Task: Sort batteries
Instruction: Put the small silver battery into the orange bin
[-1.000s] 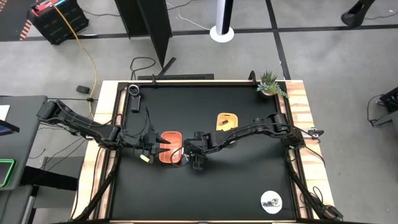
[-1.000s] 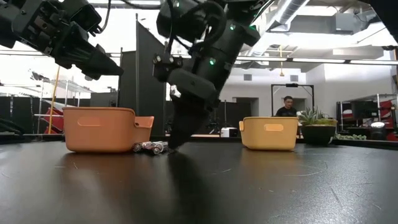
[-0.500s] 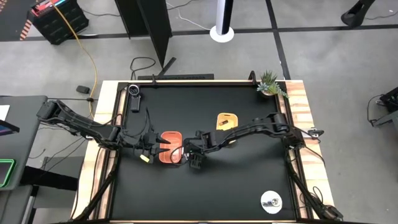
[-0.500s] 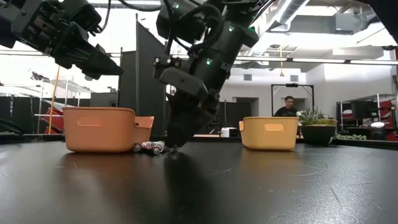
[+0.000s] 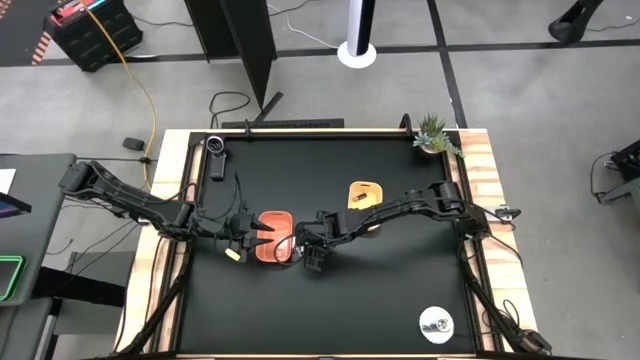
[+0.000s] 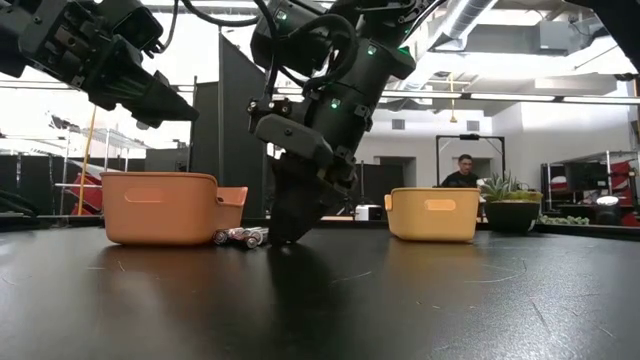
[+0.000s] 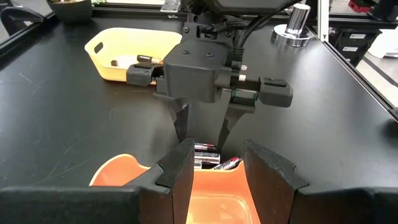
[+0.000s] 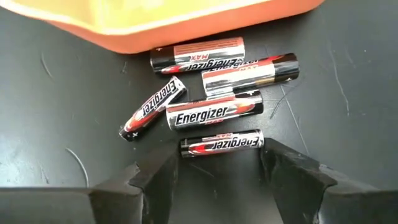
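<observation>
Several batteries (image 8: 211, 112) lie on their sides on the black table beside the orange tray (image 5: 272, 250); they also show in the low view (image 6: 240, 237). My right gripper (image 8: 217, 162) is open, pointing down at the table. Its fingers stand at the two ends of the nearest battery (image 8: 221, 144); I cannot tell whether they touch it. My left gripper (image 7: 217, 180) is open and empty, above the orange tray (image 7: 124, 174). The yellow tray (image 7: 134, 53) holds a few batteries.
The yellow tray (image 5: 365, 193) stands beyond my right arm toward the far edge. A round silver disc (image 5: 437, 324) sits at the near right corner, a small plant (image 5: 433, 135) at the far right corner, a dark device (image 5: 215, 150) at the far left.
My right gripper has sunk a little toward the batteries beside the orange tray and shifted slightly toward the tray. The batteries have kept their places.
</observation>
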